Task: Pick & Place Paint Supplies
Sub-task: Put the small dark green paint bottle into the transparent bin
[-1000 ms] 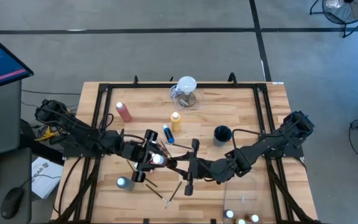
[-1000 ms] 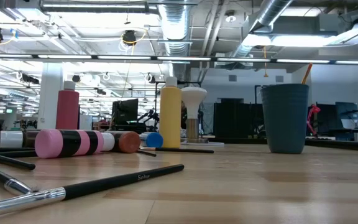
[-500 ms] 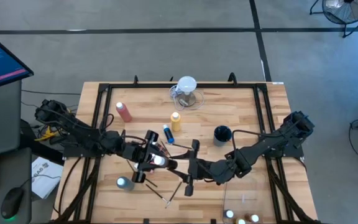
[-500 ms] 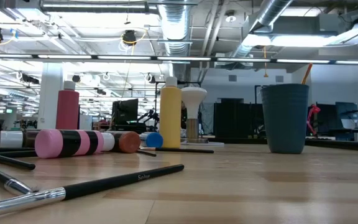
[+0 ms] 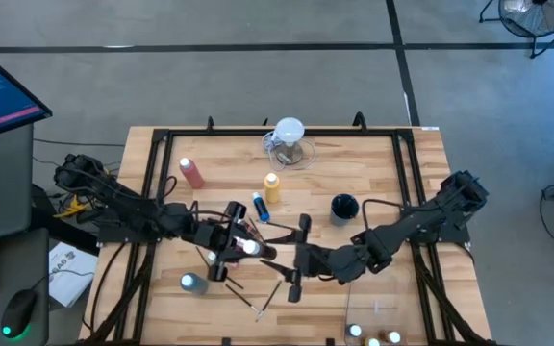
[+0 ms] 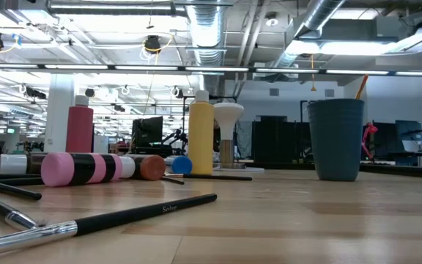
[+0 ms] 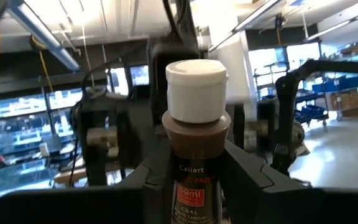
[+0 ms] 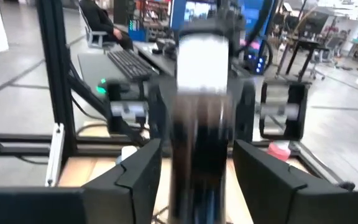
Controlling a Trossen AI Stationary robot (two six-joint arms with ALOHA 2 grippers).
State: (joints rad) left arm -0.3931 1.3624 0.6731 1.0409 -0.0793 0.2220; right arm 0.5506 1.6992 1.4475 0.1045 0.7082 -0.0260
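A small brown paint bottle with a white cap (image 7: 195, 134) stands upright in my left gripper (image 7: 194, 163). From above its cap shows as a bright spot (image 5: 247, 248) at the table's middle. My right gripper (image 8: 197, 158) is open and faces the left one (image 5: 275, 256). Its fingers stand on either side of that bottle (image 8: 199, 118) and show no touch. A pink-red bottle (image 5: 191, 172) and a yellow bottle (image 5: 272, 185) stand on their bases. A blue bottle (image 5: 259, 207) lies on its side. Dark brushes (image 5: 258, 300) lie flat. My left gripper pinches the brown bottle between its two fingers at the body just under the shoulder (image 7: 192, 180). The fingers come level from the table's left. The bottle is upright, with its white cap (image 7: 196, 87) above the fingers. Its base is hidden.
A dark cup (image 5: 343, 207) stands right of centre, and a lamp with a white top (image 5: 289, 135) stands near the far edge. A small capped bottle (image 5: 190, 282) sits near left, and more small bottles (image 5: 373, 334) sit at the near edge. A black frame rail (image 5: 258, 133) rims the table.
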